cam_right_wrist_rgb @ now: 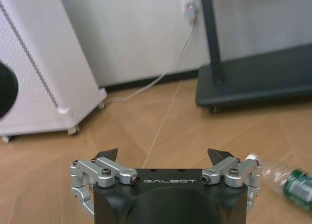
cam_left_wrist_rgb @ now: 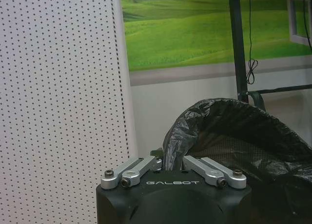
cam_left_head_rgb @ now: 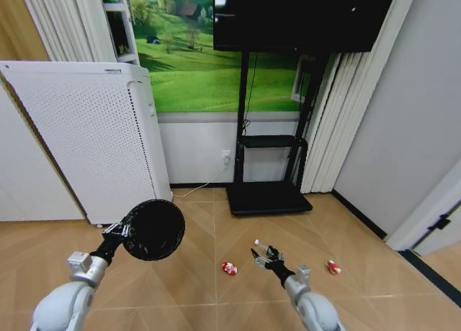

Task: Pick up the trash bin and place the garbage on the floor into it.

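Hanging low over the parquet floor (cam_left_head_rgb: 360, 273) at the lower centre-right of the head view, the right gripper (cam_left_head_rgb: 265, 257) has its jaws spread wide and holds nothing. Just beyond its tips lies the clear bottle (cam_left_head_rgb: 264, 246), its white cap toward the upper left and its body partly hidden behind the fingers. In the right wrist view the same bottle (cam_right_wrist_rgb: 287, 180) sits at the right edge, just beside one open finger (cam_right_wrist_rgb: 218, 158) and outside the gap between them, its green label toward the lower right. So the bottle lies off to one side of the jaw opening, not centred in it, and its long axis runs at a slant to the line between the fingertips. The coming move, as I judge it, depends on bringing the gap over the red-and-white can to the left of the right gripper.

Two red-and-white cans rest on the floor: one (cam_left_head_rgb: 229, 268) to the left of the right gripper, the other (cam_left_head_rgb: 332, 267) to its right, both near it and closer to this arm than to the other.

At the lower left of the head view, the left gripper (cam_left_head_rgb: 119, 232) is closed on the rim of the black trash bin (cam_left_head_rgb: 153, 229), holding it clear of the floor, tipped on its side. The left wrist view shows a black plastic liner (cam_left_wrist_rgb: 234, 131) folded over the bin's rim, with the white perforated appliance (cam_left_wrist_rgb: 58, 97) close behind.
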